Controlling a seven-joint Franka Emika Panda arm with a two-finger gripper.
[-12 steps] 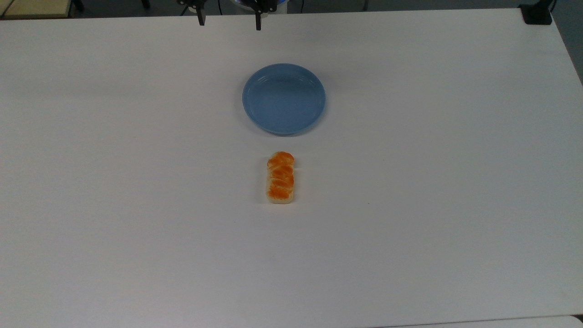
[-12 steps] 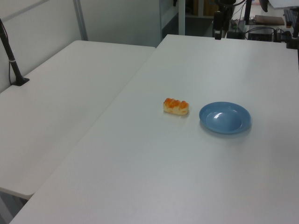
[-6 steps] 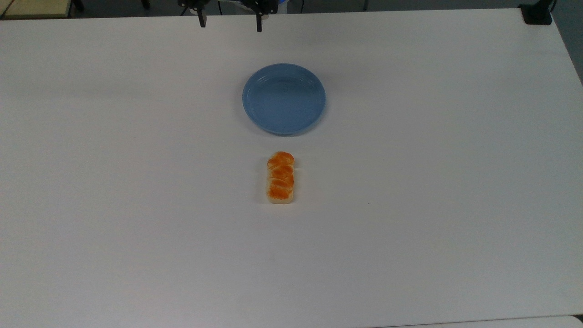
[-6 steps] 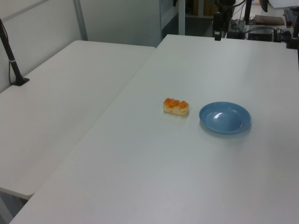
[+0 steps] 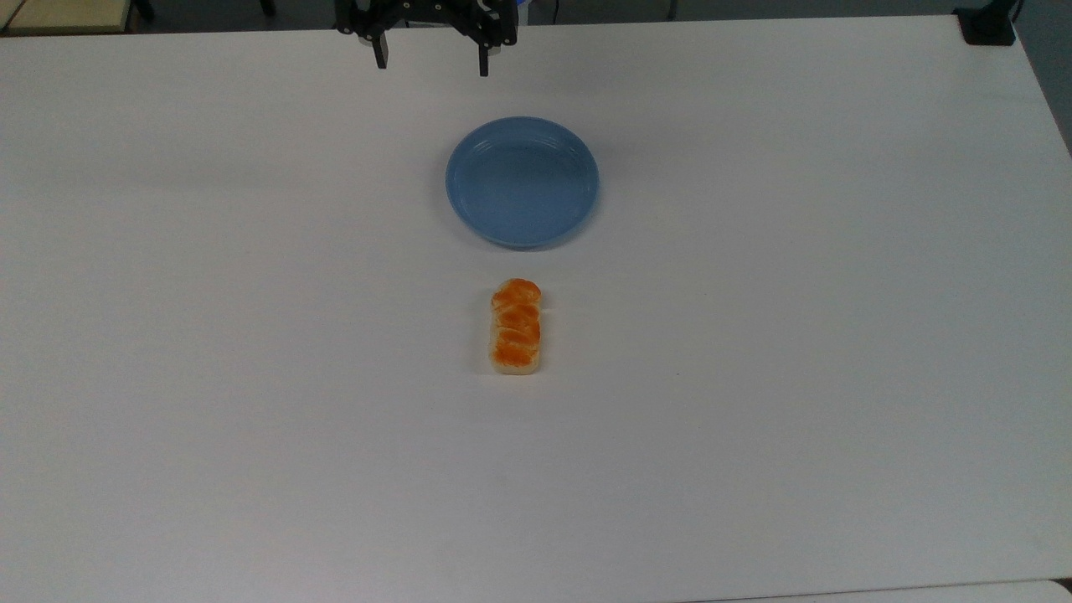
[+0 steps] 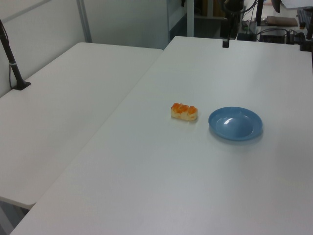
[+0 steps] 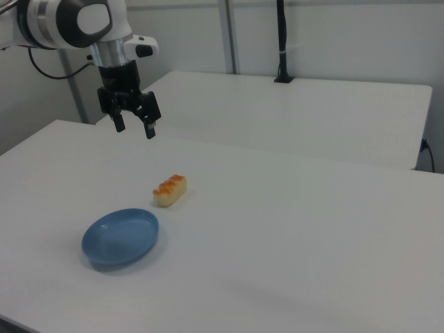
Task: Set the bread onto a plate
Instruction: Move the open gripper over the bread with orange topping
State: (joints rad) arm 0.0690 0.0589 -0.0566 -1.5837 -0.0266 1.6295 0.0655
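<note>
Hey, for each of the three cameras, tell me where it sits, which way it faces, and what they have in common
Top view: overhead, looking down at the table; the gripper, jaws open, at the picture's top edge.
Left view: raised beside the table, looking across; the gripper hangs at the far end.
Right view: raised on the opposite side; the arm and gripper at upper left.
Shared: the bread lying short of the empty plate.

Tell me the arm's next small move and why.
Probably carry the end effector over the plate toward the bread and start lowering. Its fingers are open and hold nothing, it hangs high near the table's far edge, and the bread lies on the table apart from the plate.
</note>
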